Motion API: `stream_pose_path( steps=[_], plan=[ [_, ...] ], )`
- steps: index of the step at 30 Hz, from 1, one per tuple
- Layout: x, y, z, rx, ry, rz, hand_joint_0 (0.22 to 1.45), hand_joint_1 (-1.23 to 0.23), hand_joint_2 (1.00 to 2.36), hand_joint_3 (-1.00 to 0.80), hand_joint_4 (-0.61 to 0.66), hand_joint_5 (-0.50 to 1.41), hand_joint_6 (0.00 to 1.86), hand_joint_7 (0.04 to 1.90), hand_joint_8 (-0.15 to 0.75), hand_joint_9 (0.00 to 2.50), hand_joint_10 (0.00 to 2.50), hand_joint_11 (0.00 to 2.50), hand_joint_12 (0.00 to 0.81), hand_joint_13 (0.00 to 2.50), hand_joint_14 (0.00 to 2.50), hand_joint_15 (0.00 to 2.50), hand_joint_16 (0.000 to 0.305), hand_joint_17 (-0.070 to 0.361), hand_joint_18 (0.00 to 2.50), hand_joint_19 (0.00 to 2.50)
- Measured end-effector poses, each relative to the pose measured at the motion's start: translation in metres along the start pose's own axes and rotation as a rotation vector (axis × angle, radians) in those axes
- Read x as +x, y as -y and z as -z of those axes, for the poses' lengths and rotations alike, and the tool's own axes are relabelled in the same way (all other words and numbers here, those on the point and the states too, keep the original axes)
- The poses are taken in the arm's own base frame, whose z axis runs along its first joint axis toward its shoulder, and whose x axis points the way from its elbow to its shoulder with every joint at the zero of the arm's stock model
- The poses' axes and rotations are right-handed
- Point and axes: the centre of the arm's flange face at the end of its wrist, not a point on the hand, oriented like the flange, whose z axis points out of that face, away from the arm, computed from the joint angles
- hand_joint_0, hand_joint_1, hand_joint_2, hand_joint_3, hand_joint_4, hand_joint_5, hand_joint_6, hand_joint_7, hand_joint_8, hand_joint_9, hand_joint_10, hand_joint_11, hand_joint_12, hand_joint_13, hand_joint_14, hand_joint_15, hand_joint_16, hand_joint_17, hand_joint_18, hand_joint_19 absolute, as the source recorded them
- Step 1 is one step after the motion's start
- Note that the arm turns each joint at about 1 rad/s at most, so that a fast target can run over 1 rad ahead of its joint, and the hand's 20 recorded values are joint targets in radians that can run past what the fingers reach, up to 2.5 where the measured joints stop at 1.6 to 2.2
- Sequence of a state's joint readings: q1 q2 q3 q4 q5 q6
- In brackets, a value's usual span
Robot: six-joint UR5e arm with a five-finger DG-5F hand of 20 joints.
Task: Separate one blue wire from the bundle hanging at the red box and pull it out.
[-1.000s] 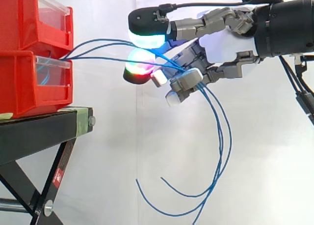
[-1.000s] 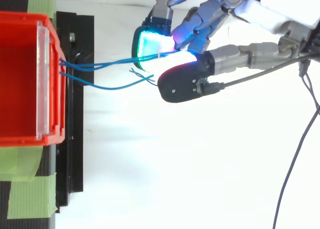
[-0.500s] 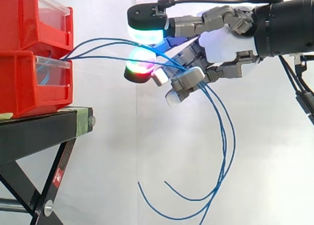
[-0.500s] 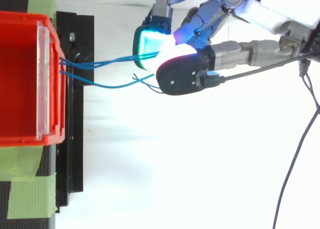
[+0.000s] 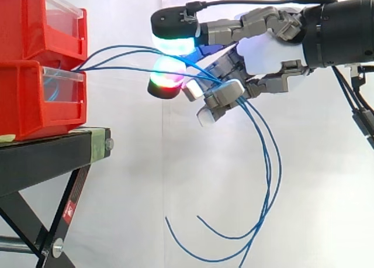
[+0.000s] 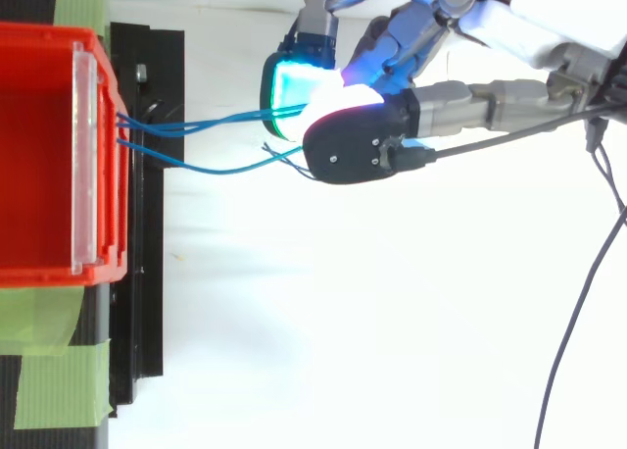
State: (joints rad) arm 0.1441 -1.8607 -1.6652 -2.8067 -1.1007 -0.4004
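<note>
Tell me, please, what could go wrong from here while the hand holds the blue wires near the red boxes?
1. Several blue wires run together through the hand, between its glowing pads, so a pull would probably drag more than one.
2. The wires run in slack arcs to the lower red box at the edge of the black stand; a hard pull might shift the box.

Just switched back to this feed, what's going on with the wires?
The hand is curled round the blue wires a little way out from the red bins on the black stand. The wires run from the bins' front through the hand, loose ends hanging below it. None is out yet.
</note>
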Motion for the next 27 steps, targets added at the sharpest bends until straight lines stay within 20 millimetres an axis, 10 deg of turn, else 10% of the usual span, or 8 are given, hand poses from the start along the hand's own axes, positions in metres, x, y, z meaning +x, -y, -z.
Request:
stream_pose_path(
  steps=[19,27],
  plan=[
    [0.0001,0.0004,0.0003,0.002,-0.002,0.001,0.65,-0.88,1.01,-0.34,0.19,-0.19,0.76,1.13,0.374,1.06,0.02,1.05,0.321,1.36,0.05,1.79,0.05,0.113,0.71,0.79],
    [0.0001,0.0003,0.0003,0.002,-0.002,0.001,0.54,-0.58,1.0,-0.5,0.22,-0.19,0.73,1.12,0.398,1.09,0.02,1.0,0.347,1.36,0.21,1.65,0.054,0.122,0.72,0.81]
  ],
)
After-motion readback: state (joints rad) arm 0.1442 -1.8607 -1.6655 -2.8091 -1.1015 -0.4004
